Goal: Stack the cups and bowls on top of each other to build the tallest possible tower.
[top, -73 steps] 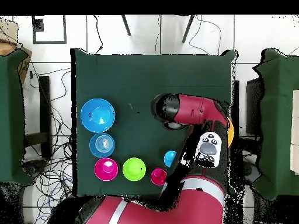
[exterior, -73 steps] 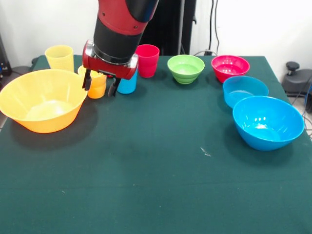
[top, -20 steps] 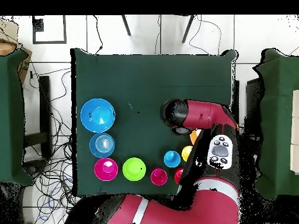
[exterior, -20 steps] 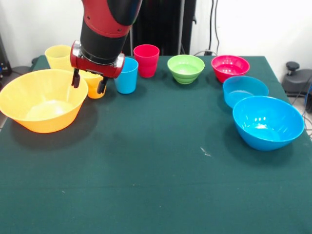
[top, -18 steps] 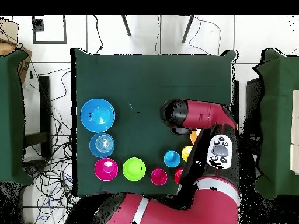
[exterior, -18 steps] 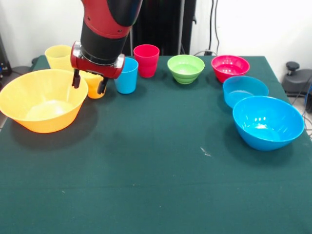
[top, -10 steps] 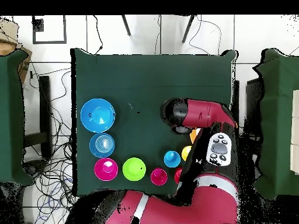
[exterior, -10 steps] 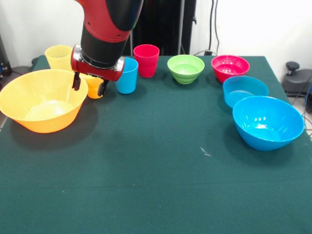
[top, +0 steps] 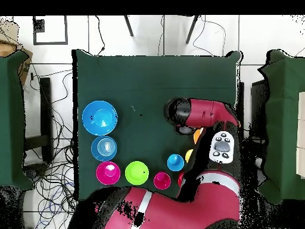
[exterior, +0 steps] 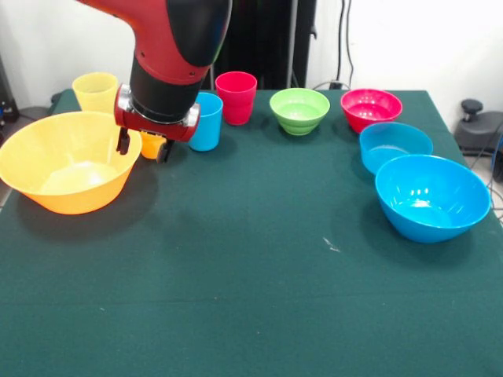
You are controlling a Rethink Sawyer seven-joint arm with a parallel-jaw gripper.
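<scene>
Orange cup [exterior: 152, 146] between the fingers of the open claw [exterior: 142, 146], beside large orange bowl [exterior: 67, 160].

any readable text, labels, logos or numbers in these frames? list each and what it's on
None can be read in either view.
The cups and bowls, such as the large orange bowl and the large blue bowl, are plain, with no print showing.
The arm's grey button pad has small marks on it, too small to read.
The table's green cloth bears no lettering.
</scene>
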